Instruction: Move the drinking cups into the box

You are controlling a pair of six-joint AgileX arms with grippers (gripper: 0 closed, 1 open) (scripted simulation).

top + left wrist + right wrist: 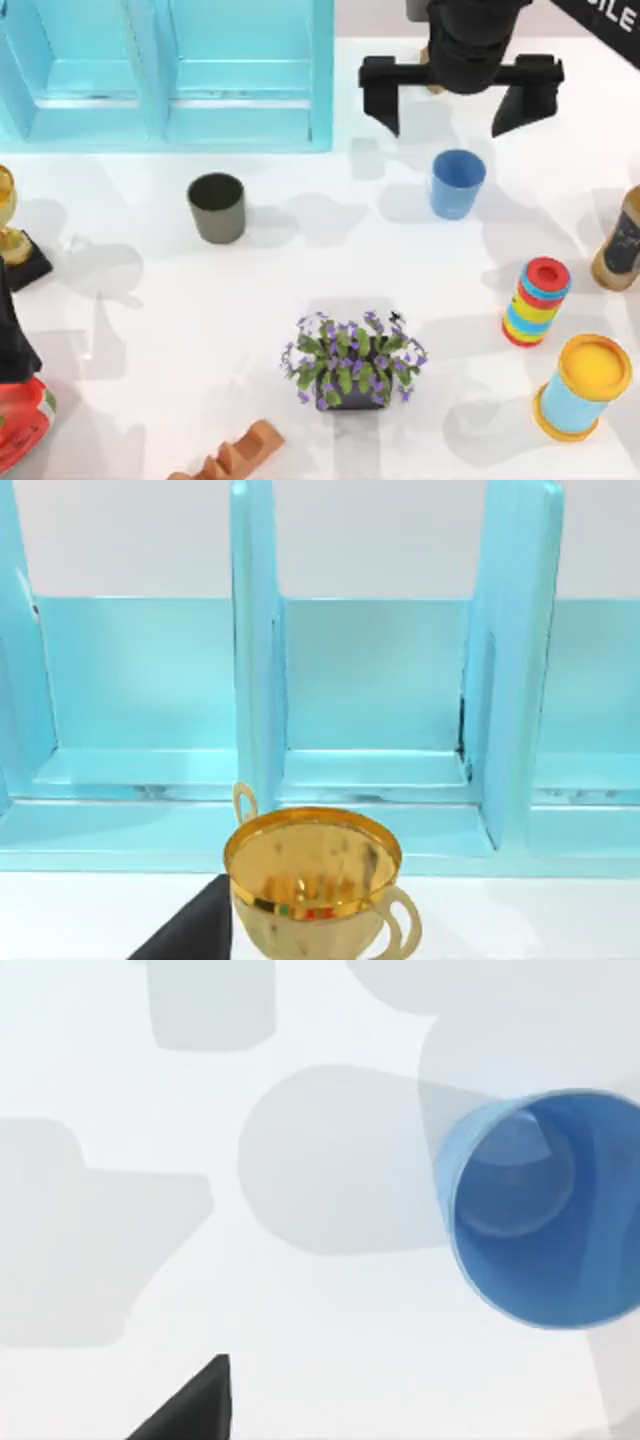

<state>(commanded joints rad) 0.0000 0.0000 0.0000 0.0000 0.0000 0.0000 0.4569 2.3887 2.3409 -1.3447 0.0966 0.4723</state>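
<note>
The bright blue drinking cup stands upright on the white table, right of centre. My right gripper hovers open just behind it, black fingers spread wider than the cup. In the right wrist view the blue cup shows its open mouth from above, off to one side of a black fingertip. The olive-grey drinking cup stands upright left of centre, in front of the box. The turquoise box with upright dividers fills the back left. My left arm is parked at the left edge.
A gold trophy cup stands at the left edge before the box. A potted purple flower sits front centre. At the right are a rainbow-striped cylinder, a yellow-lidded canister and a brown bottle. An orange block lies in front.
</note>
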